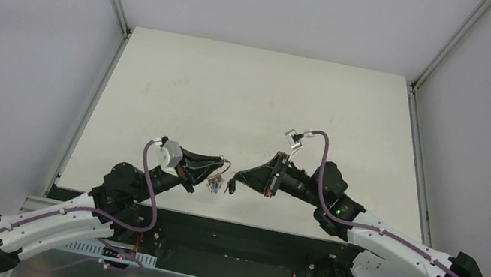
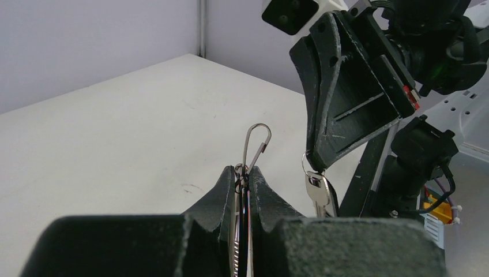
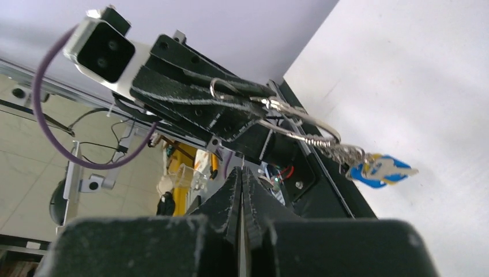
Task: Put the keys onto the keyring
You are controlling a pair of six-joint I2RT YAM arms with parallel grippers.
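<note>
Left gripper (image 2: 245, 174) clamped on thin silver wire keyring (image 2: 257, 140), blue plastic tag (image 3: 369, 173) dangling over white bench (image 1: 234, 98). Right gripper (image 2: 314, 160) pinched on small silver key (image 2: 317, 195), just beside keyring.

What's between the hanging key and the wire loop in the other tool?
Nothing, just a bare gap. The left wrist view shows it: the key hangs from the right tool, beside the wire loop pinched in the left tool.

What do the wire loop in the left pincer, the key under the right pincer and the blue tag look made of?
The wire loop looks like thin bare steel wire, by its silver glint. The key is silver metal with a duller sheen. The blue tag is probably plastic: smooth, with yellow patches.
</note>
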